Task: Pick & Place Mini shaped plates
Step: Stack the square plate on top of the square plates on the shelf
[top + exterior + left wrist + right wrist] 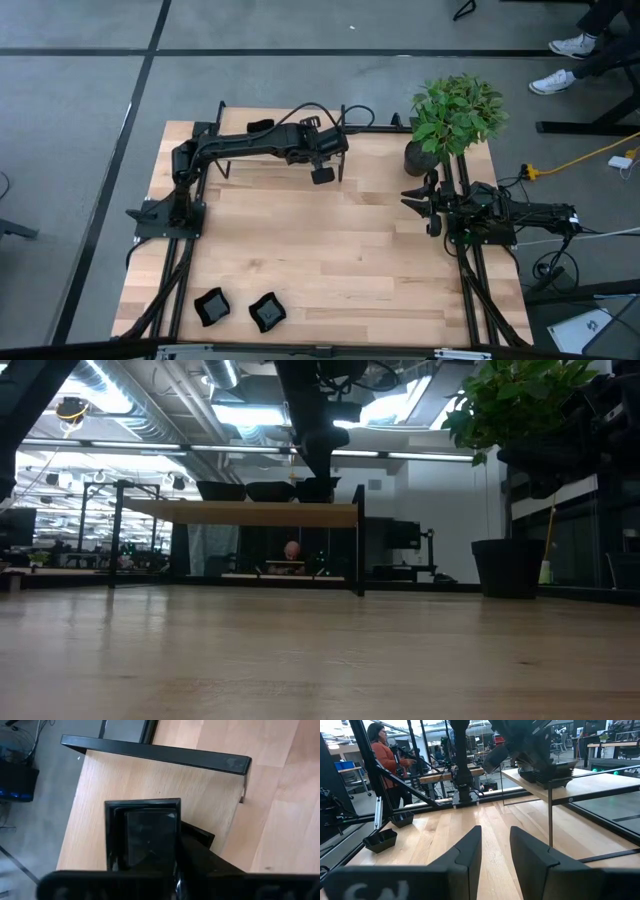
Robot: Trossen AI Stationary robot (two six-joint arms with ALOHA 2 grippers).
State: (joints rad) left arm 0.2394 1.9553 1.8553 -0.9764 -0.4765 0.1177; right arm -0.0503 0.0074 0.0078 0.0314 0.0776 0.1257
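A low wooden shelf on black legs stands at the table's far side. Glossy black mini shaped plates rest on its top. My left gripper reaches down onto the shelf's right end and is shut on a square plate there. Two more mini plates lie on the table near its front left corner. My right gripper waits open and level at the table's right side, with nothing between its fingers. My left gripper holds the square plate by one side rim, coming slanting down from above. One finger shows outside that rim; the other is hidden by the gripper itself. The plate lies level over the shelf top.
A potted plant stands at the table's far right corner, close to my right arm. The middle of the table is bare wood. A person stands beyond the table's edge in the right wrist view.
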